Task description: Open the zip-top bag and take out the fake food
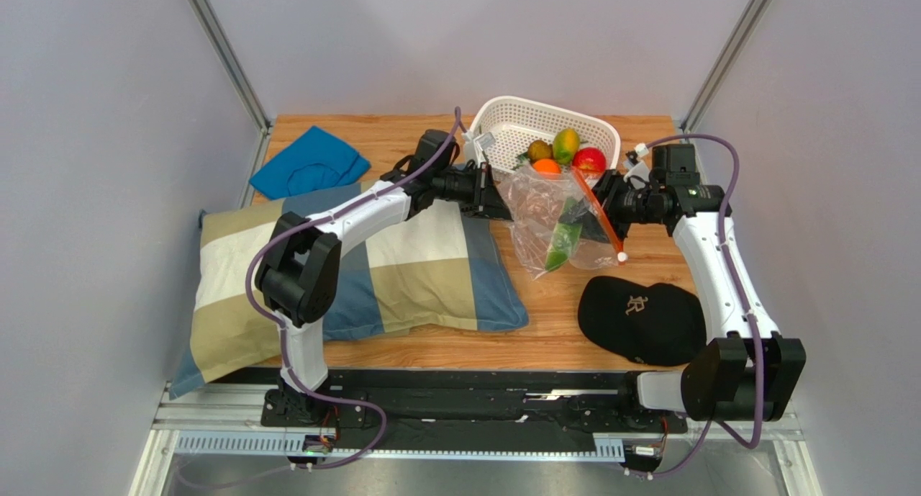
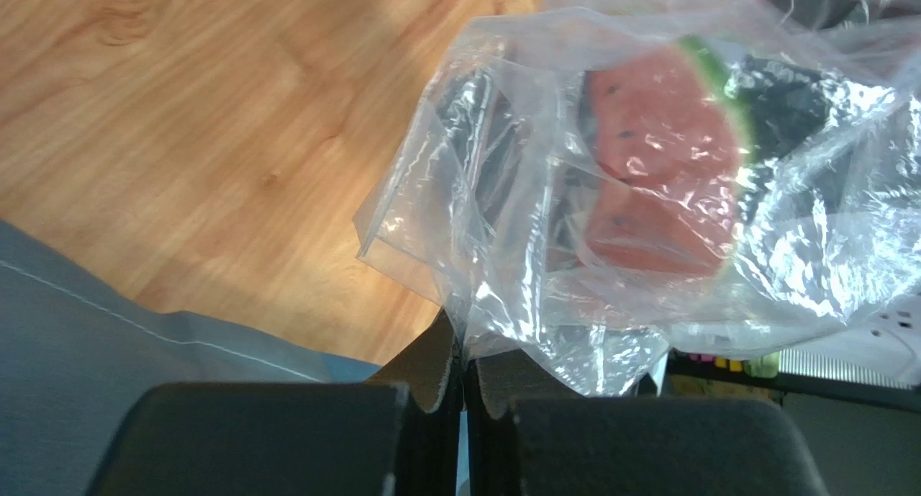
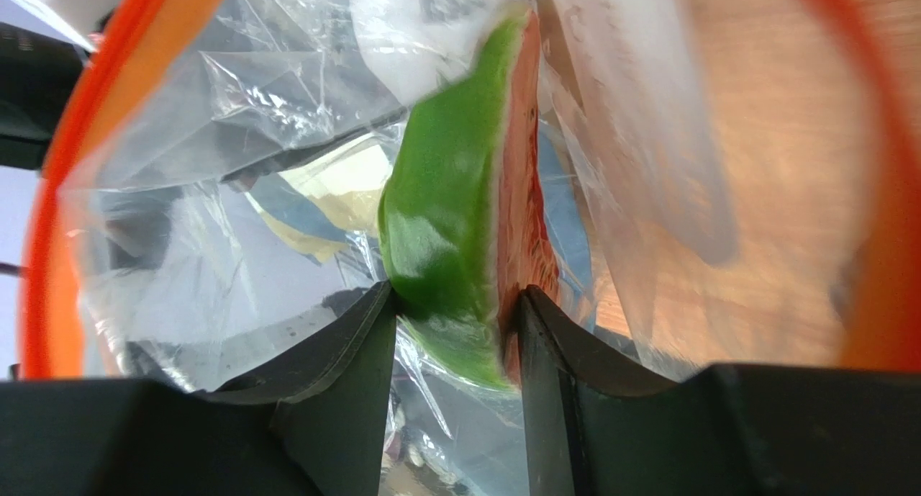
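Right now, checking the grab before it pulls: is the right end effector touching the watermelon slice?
Touching. The right wrist view shows the right end effector with a finger pressed on each side of the watermelon slice.

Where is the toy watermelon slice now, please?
The watermelon slice is inside the zip-top bag, mid-table in the top view, in front of the white basket, between the right gripper's fingers.

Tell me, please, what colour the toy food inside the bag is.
Red with dark seeds and a green rind, a watermelon slice; clearest in the left wrist view.
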### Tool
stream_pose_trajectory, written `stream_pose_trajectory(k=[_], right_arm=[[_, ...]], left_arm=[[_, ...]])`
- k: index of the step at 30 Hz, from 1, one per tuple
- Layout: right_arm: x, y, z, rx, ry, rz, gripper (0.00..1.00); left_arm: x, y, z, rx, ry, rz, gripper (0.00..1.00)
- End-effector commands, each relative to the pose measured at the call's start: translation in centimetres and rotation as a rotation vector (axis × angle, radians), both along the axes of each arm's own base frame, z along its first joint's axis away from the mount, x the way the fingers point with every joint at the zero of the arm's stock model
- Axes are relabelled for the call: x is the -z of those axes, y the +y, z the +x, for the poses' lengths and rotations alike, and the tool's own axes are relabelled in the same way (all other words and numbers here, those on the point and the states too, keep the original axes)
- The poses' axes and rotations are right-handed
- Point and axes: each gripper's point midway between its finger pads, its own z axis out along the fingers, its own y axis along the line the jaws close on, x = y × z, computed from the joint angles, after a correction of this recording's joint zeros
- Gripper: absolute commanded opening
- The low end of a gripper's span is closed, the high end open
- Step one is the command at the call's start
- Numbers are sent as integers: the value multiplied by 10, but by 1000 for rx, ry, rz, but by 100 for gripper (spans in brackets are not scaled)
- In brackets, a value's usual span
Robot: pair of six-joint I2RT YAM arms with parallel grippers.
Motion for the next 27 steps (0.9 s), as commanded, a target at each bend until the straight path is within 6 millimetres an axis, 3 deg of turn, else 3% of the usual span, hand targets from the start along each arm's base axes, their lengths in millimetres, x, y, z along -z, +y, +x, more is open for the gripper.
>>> stream_pose_trajectory(k=[1, 4, 7, 9, 11, 13, 17, 18, 19, 20, 21, 24, 25, 26, 27], right_arm=[[-36, -10, 0, 36, -82, 2, 0], [-52, -19, 3, 67, -118, -14, 0], [-65, -25, 11, 95, -191, -42, 0], [-82, -34, 15, 140, -279, -62, 0], [-114, -40, 26, 200, -446, -59, 0], [-134, -44, 36, 234, -551, -51, 0], [-155, -54, 55, 299, -624, -70, 0], [-141, -59, 78, 313, -583, -90, 0], [-140, -61, 91, 318, -588, -99, 0], [-150, -64, 103, 327, -620, -105, 0], [-132, -69, 129, 344, -577, -111, 0], [-142, -69, 173, 341, -603, -76, 0], [-108, -70, 201, 331, -519, -71, 0], [-112, -70, 214, 331, -526, -59, 0], [-104, -67, 225, 322, -505, -37, 0]], left_arm=[[34, 3, 20, -27, -23, 68, 0], [54, 3, 27, -36, -22, 115, 0], [50, -2, 27, -7, -30, 95, 0], [44, -4, 21, -9, -56, 92, 0], [43, -5, 15, 5, -58, 101, 0], [52, -7, 9, 13, -38, 120, 0], [75, -14, 4, 35, 2, 185, 0], [79, -16, 2, 41, 3, 207, 0], [82, -15, -1, 43, 11, 230, 0], [81, -17, -3, 41, -8, 243, 0], [81, -17, -3, 35, -9, 251, 0], [82, -17, -7, 24, -27, 284, 0], [84, -15, -6, 15, -26, 306, 0], [85, -15, -7, 18, -24, 310, 0], [85, -14, -6, 15, -22, 320, 0]])
